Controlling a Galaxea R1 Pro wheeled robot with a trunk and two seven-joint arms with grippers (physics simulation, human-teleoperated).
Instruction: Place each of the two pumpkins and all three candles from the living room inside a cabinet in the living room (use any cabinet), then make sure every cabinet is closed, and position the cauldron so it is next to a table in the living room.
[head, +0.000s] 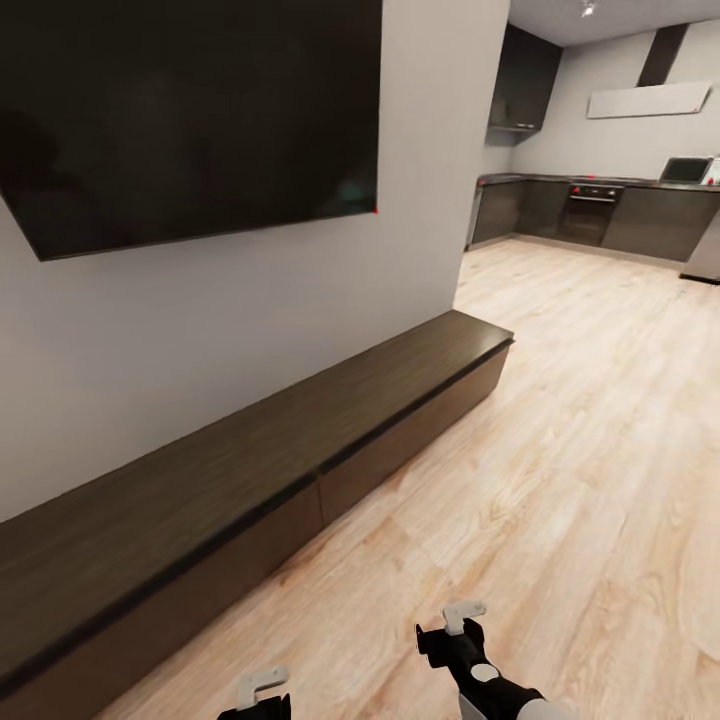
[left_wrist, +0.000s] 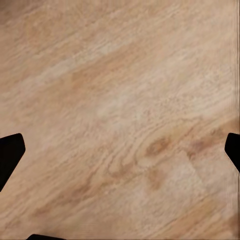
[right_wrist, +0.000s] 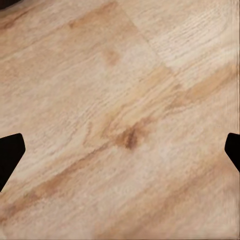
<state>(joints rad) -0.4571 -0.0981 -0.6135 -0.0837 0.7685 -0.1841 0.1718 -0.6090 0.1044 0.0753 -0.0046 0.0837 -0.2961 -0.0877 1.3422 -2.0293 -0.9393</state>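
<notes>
The cabinet runs from seven o'clock to two o'clock under the television, every drawer front shut and its top bare. No pumpkin, candle or cauldron is visible, so gathering apparently remains. Left hand and right hand hover wide and empty above the floor.

the cabinet runs from lower left toward centre along the wall, under your television at upper left; the kitchen lies upper right, floor between.
</notes>
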